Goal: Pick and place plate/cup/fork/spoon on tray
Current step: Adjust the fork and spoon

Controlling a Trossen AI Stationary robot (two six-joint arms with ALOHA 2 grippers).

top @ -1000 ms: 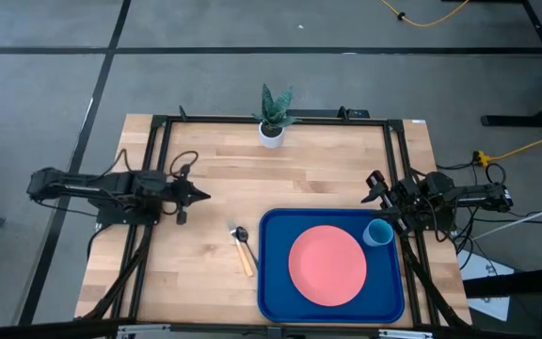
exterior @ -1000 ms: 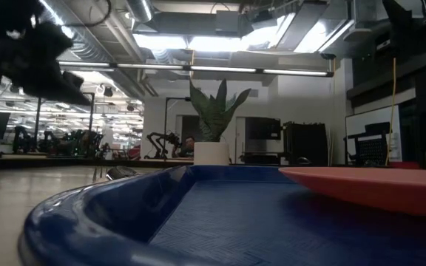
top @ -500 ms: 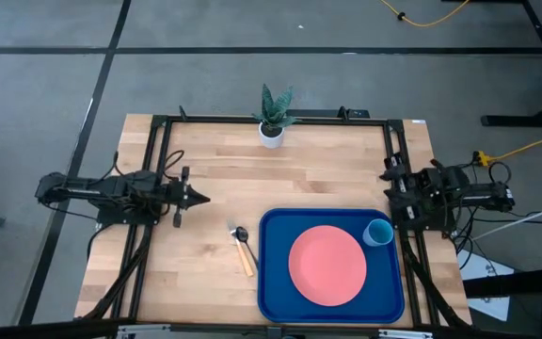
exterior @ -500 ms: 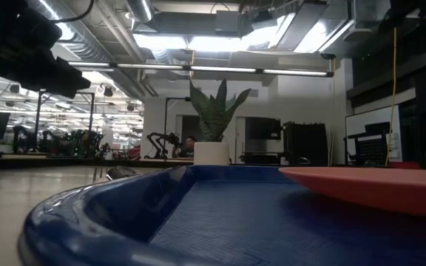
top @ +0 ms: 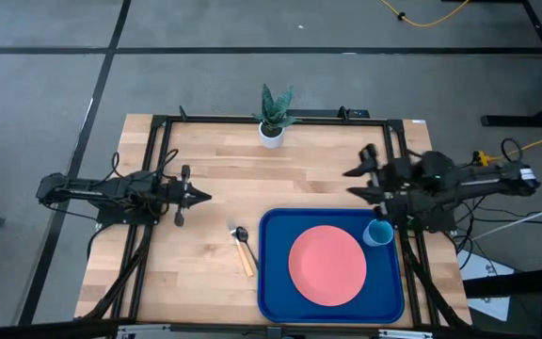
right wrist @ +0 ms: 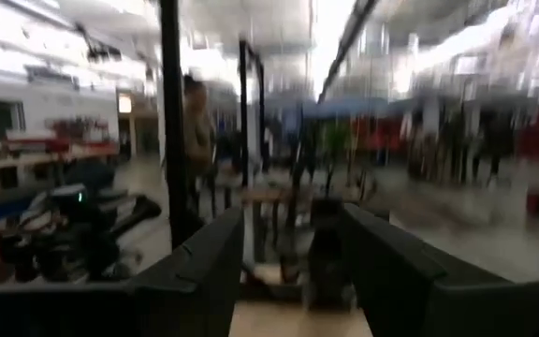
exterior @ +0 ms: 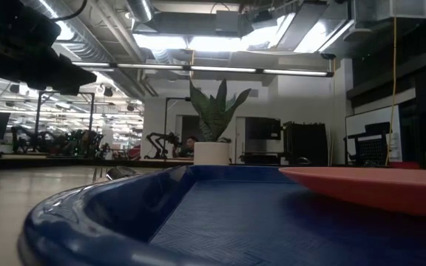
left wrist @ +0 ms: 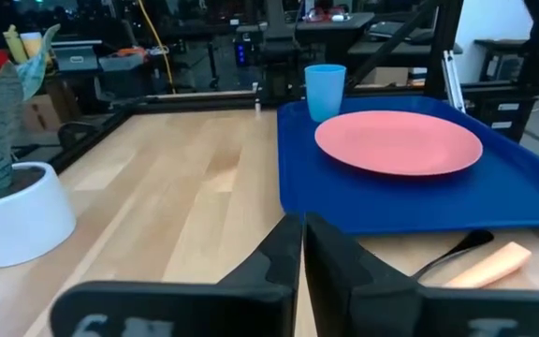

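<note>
Left gripper [top: 199, 197], fingers pressed together and empty, hovers nearest the fork [top: 245, 256] and spoon [top: 239, 234] — both lie ahead of its tip toward the tray [top: 272, 282], just outside the rim, long axes roughly parallel. Right gripper [top: 358, 184], fingers apart, sits farther off beyond the cup [top: 378, 232].

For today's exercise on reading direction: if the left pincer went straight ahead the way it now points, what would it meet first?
The left pincer, shut, points across the table toward the right arm. Its line passes behind the tray and ends at the right pincer, though heights are unclear, so they might miss.
</note>
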